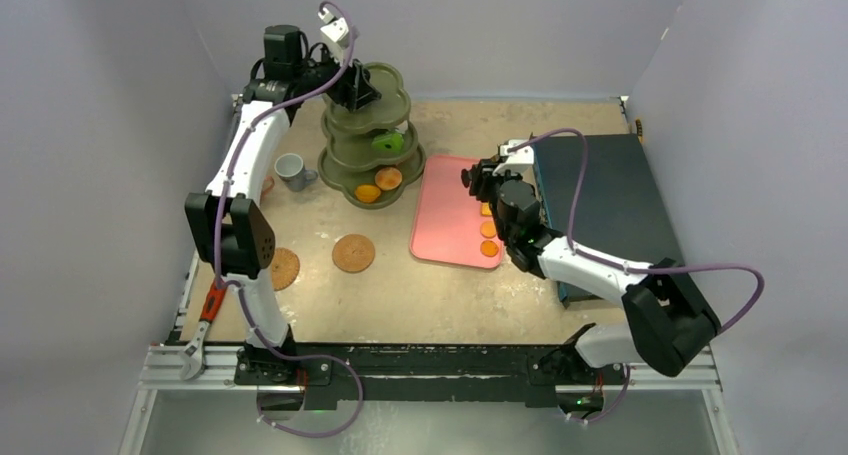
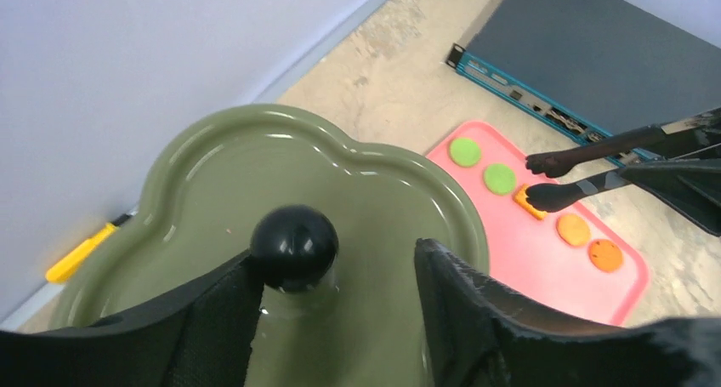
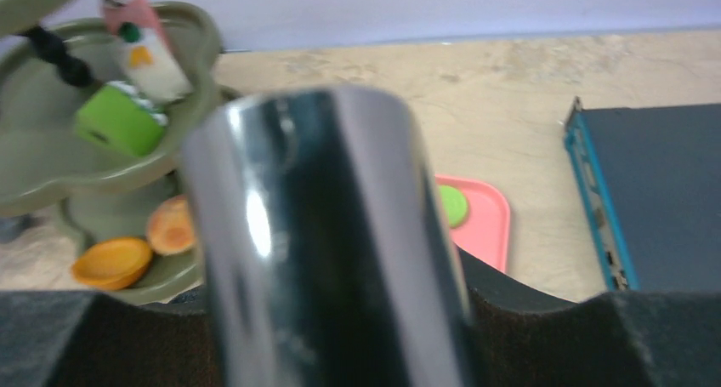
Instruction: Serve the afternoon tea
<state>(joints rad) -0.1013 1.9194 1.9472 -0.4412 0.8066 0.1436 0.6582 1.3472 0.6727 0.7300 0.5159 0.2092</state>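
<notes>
Left end effector (image 2: pixel 338 266) straddles the stand's (image 2: pixel 255 162) black knob (image 2: pixel 293 244) (jaws apart).

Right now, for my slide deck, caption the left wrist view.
Open left fingers flank the black knob of the stand; black tongs reach an orange pastry on the pink tray.

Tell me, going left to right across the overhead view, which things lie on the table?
orange-handled wrench → grey-blue cup → olive three-tier stand → pink tray → dark box
</notes>
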